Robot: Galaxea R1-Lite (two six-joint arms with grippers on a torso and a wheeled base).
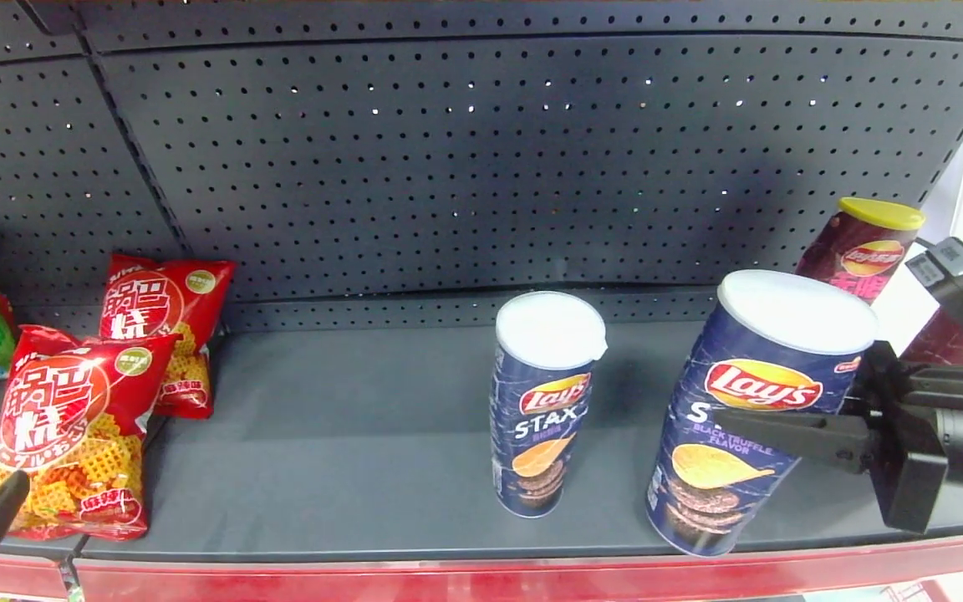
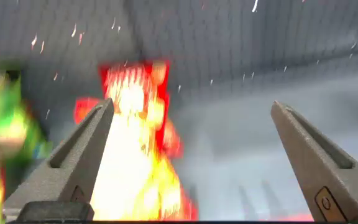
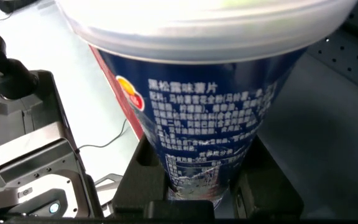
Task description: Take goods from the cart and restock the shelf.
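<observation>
The right gripper [image 1: 770,426] clamps a tilted dark blue cardboard crisp tube with a white plastic lid [image 1: 724,493], its base at the dark grey metal shelf's [image 1: 348,435] front edge at 4 o'clock, a matching upright tube [image 1: 544,401] at its 9 o'clock, while the left gripper [image 2: 192,104], spread wide, hangs at 8 o'clock facing red foil snack bags [image 1: 72,426].

A blue, white-lidded chip can [image 1: 761,380] tilts at the shelf [image 1: 348,435] front, right of an upright twin [image 1: 542,410].
</observation>
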